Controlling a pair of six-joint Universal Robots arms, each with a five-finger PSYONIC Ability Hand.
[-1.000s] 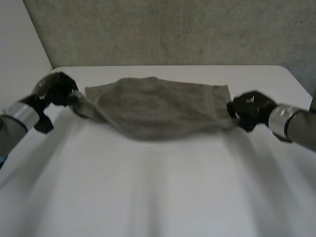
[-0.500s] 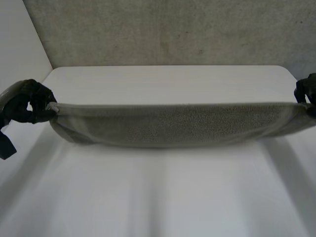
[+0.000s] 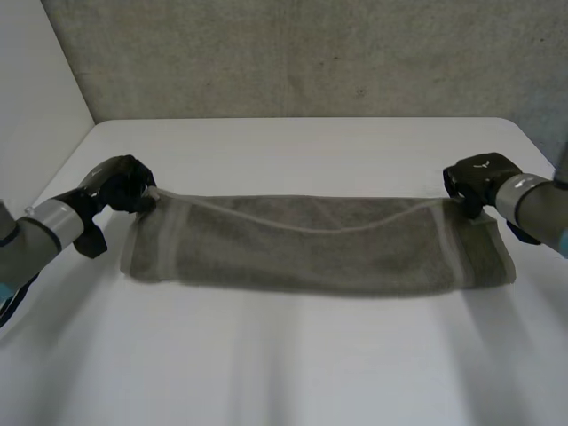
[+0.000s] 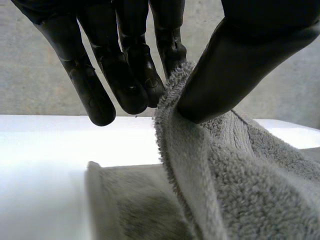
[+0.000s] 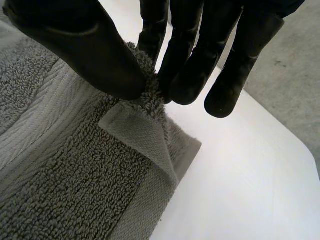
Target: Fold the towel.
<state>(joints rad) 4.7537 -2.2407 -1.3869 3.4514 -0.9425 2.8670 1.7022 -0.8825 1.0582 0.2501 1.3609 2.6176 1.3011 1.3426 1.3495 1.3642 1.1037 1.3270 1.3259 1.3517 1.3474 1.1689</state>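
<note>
A grey towel (image 3: 319,248) lies stretched in a long band across the white table (image 3: 293,151), its far edge sagging between my hands. My left hand (image 3: 120,185) pinches the towel's far left corner; in the left wrist view the thumb (image 4: 235,65) presses the towel (image 4: 220,175) against the fingers (image 4: 125,65). My right hand (image 3: 475,180) pinches the far right corner; in the right wrist view the thumb (image 5: 85,45) and fingers (image 5: 195,65) hold a raised corner of the towel (image 5: 75,165) just above the layer lying on the table.
A rough grey wall (image 3: 302,53) rises behind the table's far edge. Bare white tabletop (image 3: 293,364) stretches in front of the towel. The table's right edge (image 5: 295,145) runs close beside my right hand.
Both hands have come back inward and down from a wide, taut stretch. The towel, held up between them half a second ago, now lies only partly on the table, its upper layer still held up by both hands.
</note>
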